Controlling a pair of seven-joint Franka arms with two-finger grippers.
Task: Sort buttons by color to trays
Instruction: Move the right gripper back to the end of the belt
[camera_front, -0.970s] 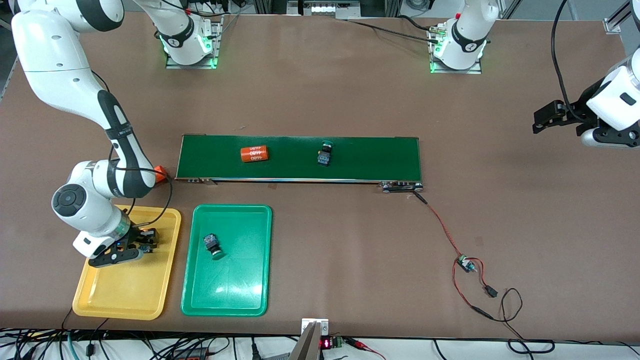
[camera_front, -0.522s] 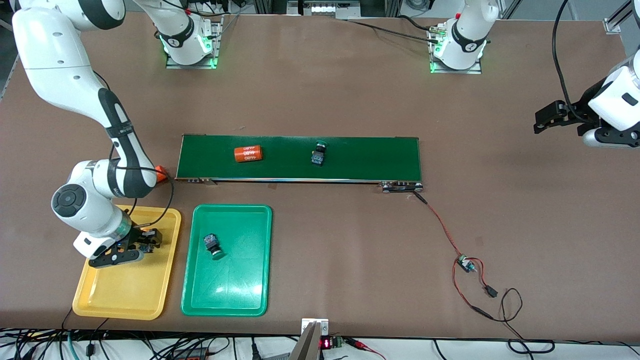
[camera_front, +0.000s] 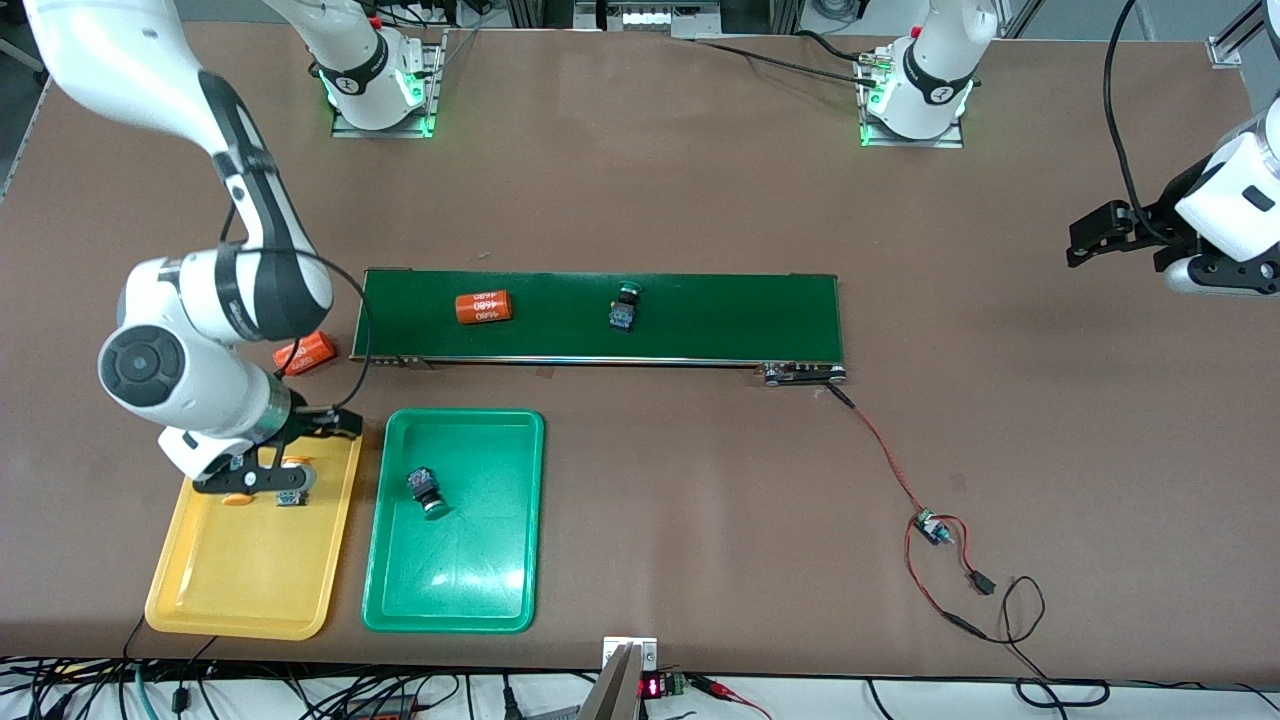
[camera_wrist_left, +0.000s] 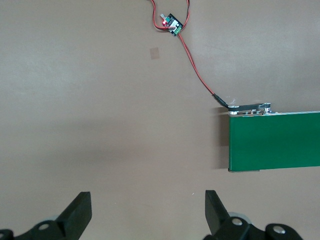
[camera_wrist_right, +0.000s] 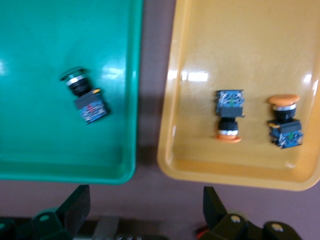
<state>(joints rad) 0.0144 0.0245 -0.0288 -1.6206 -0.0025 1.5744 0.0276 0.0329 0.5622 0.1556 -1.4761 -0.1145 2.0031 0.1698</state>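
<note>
Brown tabletop (camera_front: 640, 180) is carrying everything: conveyor belt (camera_front: 720, 320) mid-frame, yellow tray (camera_front: 240, 580) and green tray (camera_front: 470, 580) at lower left. Right gripper (camera_front: 290, 455) is hovering, jaws apart, over two yellow buttons (camera_wrist_right: 229, 116) in the yellow tray. Left gripper (camera_front: 1085, 235) is waiting at upper right, jaws apart. One green button (camera_front: 428, 490) is lying in the green tray; the other green button (camera_front: 623, 306) is sitting on the belt, likely light and rigid, best pinched across its blocky body.

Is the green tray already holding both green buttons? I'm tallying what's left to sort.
No: the green tray holds one green button; the other green button lies on the conveyor belt.
</note>
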